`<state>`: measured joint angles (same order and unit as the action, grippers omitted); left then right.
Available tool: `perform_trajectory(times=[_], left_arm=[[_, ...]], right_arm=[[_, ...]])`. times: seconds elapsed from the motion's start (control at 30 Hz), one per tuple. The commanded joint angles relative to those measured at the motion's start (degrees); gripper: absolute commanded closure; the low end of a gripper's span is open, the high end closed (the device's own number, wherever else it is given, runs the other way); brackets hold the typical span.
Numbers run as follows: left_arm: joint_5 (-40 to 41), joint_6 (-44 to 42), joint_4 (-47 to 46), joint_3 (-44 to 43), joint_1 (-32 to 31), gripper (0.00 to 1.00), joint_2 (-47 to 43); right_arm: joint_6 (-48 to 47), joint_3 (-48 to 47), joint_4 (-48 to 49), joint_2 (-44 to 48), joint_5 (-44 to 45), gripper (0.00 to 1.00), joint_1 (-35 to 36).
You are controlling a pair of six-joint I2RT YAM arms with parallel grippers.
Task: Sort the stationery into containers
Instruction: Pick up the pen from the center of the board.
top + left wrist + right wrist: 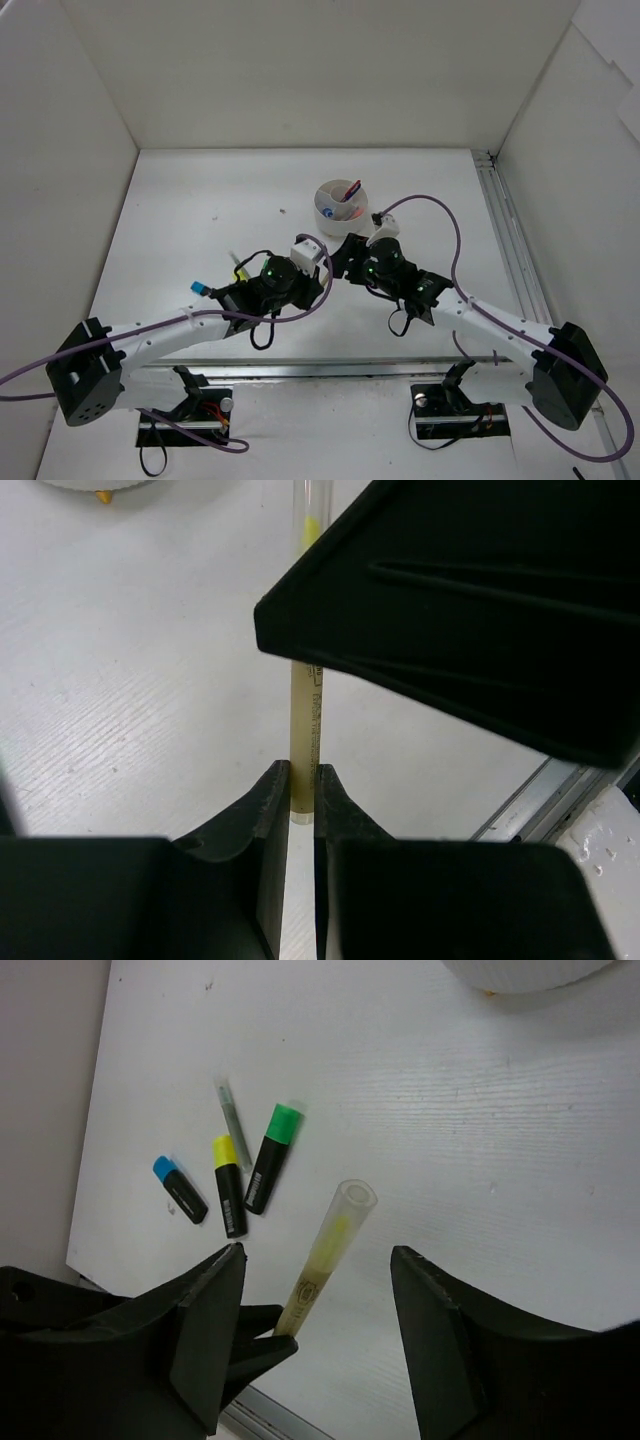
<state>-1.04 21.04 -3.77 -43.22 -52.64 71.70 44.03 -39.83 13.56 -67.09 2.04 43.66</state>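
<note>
Table (200,200): white tub (322,208) far-centre. R gripper (318,1252) wide open, holds nothing, jaws either side of the clear tube (338,1228), not touching. L gripper (302,780) clamped on tube's lower end, mid-air, near side of tub. Looks like a handover: R should close square mid-tube before L releases. Highlighters (245,1175) loose near-left.

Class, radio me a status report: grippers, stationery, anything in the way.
Left gripper shut on clear tube. Right gripper open around it. Highlighters lying loose. Path to white tub open.
</note>
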Motion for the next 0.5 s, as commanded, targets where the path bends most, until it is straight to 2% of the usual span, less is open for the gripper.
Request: perform_trajectory(times=[0.0, 0.03, 0.07, 0.2, 0.4, 0.47], left_arm=[[0.8, -1.3, -5.1, 0.1, -0.4, 1.00, -3.1], [2.8, -1.2, -5.3, 0.5, -0.4, 1.00, -3.4], [2.8, -1.1, -5.5, 0.8, -0.4, 1.00, -3.3], [3.0, -0.6, -6.1, 1.6, -0.4, 1.00, -3.9], [1.9, -1.5, -7.3, 2.6, -1.0, 1.00, -5.2], [1.8, -1.5, -7.2, 2.5, -1.0, 1.00, -5.4]], right_arm=[[3.0, -0.4, 7.3, -1.5, 1.9, 0.45, 0.8], [3.1, -0.3, 7.6, -1.7, 1.8, 0.54, 1.2], [3.1, -0.2, 7.9, -1.8, 2.1, 0.69, 1.5], [1.7, -0.9, 7.4, -1.3, 3.8, 0.86, 2.3], [0.4, -1.7, 6.5, -1.6, 5.9, 0.89, 3.0], [0.1, -2.0, 6.7, -1.9, 5.8, 1.00, 3.2]])
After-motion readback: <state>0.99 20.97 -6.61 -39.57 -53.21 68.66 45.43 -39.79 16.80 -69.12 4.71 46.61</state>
